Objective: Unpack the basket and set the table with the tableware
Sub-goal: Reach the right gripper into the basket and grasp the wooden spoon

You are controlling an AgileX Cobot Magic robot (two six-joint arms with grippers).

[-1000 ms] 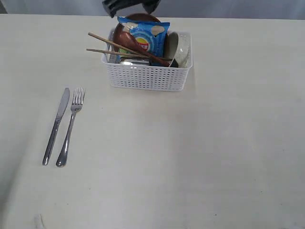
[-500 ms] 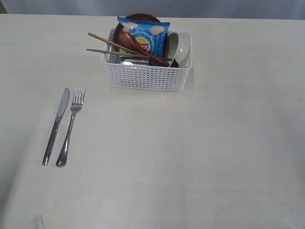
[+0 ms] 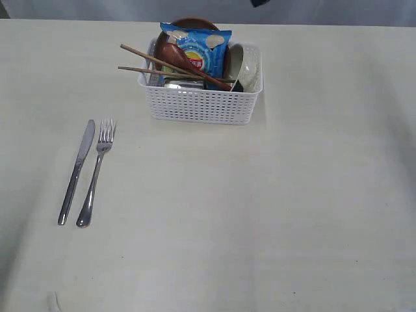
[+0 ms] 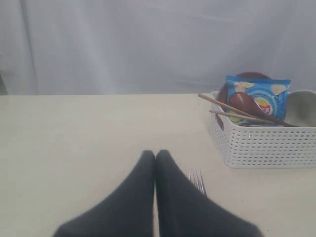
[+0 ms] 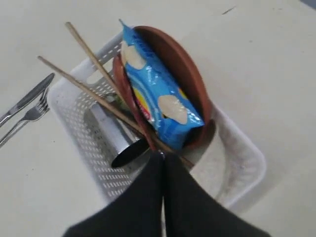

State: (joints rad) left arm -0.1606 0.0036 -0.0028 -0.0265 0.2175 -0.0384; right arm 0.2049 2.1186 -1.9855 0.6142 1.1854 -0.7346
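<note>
The white basket (image 3: 203,104) stands at the back of the table (image 3: 260,214). It holds a blue chip bag (image 3: 197,52), a brown plate (image 3: 188,24), a reddish spoon (image 3: 184,60), two chopsticks (image 3: 156,66), a white bowl (image 3: 244,65) and a steel cup (image 5: 114,137). A knife (image 3: 77,172) and fork (image 3: 96,174) lie side by side at the left. My right gripper (image 5: 163,156) is shut and empty, hovering over the basket (image 5: 84,128) near the cup's mouth. My left gripper (image 4: 155,154) is shut and empty above the table.
Only a dark bit of an arm (image 3: 260,2) shows at the top edge of the exterior view. A pale curtain (image 4: 148,44) hangs behind the table. Bare tabletop lies in front of and to the right of the basket.
The dark arm part above the basket's left side left the exterior view, and a small dark piece now shows further right at the top edge. Tableware has not moved.
</note>
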